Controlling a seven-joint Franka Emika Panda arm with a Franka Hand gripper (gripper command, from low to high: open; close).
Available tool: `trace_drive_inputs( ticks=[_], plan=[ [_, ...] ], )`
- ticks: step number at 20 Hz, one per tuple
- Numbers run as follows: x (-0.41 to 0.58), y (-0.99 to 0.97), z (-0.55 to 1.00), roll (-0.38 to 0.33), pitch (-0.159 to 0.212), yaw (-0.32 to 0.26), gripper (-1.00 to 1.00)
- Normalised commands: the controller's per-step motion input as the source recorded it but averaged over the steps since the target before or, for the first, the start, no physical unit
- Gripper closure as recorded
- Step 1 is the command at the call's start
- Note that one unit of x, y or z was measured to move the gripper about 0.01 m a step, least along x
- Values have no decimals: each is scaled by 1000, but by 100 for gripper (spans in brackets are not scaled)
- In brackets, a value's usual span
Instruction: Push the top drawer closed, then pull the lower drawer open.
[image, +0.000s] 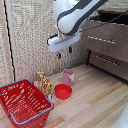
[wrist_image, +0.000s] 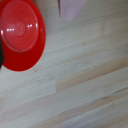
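Neither step appears done. The top drawer (image: 102, 36), at the exterior view's upper right, is seen pulled out; the lower drawer (image: 111, 62) beneath it looks shut. The gripper (image: 64, 52) is held mid-frame, away from both, jaws parted and empty.

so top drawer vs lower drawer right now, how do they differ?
1. The top drawer sits in the upper tier of the cabinet; the lower drawer sits in the tier below it.
2. The top drawer is pulled out, with a dark opening showing above its front; the lower drawer shows no such opening and looks closed.
3. The top drawer's front juts further out than the lower drawer's.

Shared: both are wide brown wooden fronts, each with a long thin horizontal bar handle.
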Motion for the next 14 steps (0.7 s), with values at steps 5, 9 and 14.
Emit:
trace_drive_inputs(
  ticks=[5, 9, 14],
  plan=[
    [97, 28, 198, -350, 0, 119, -100],
    [91, 19, 181, -354, 0, 119, -100],
    [49, 39, 150, -366, 18, 112, -100]
  ],
)
